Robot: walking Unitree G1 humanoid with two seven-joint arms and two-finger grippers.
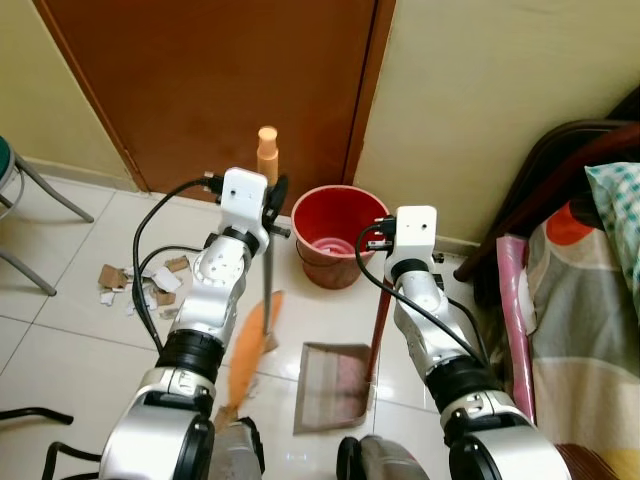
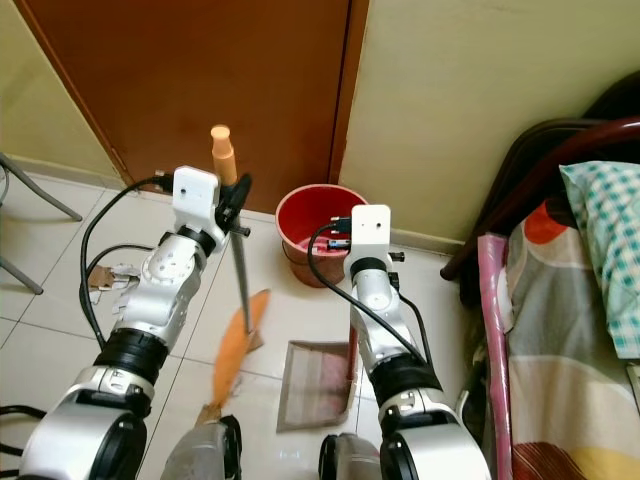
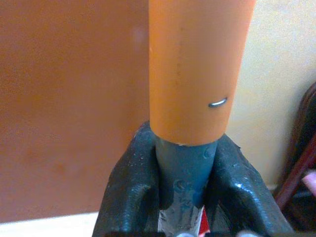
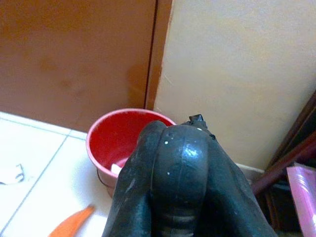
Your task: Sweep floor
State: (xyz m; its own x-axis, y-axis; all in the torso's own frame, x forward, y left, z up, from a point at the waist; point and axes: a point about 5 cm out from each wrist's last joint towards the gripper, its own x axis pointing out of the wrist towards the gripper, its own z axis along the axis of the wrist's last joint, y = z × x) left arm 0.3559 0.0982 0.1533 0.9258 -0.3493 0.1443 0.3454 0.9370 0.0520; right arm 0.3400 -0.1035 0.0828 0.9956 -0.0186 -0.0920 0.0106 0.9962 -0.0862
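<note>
While clamped between left fingers (image 3: 128, 192), broom (image 1: 268, 250) stands upright.

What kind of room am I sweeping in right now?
Probably a bedroom corner in a home: a bed with patterned bedding on the right, a brown wooden door ahead, white tiled floor with a red bucket.

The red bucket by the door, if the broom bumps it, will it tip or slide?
The red bucket looks like light plastic holding little, so a bump would probably slide it on the glossy tiled floor. It is squat and wide-mouthed, so tipping seems less likely. The wall behind should stop it.
</note>
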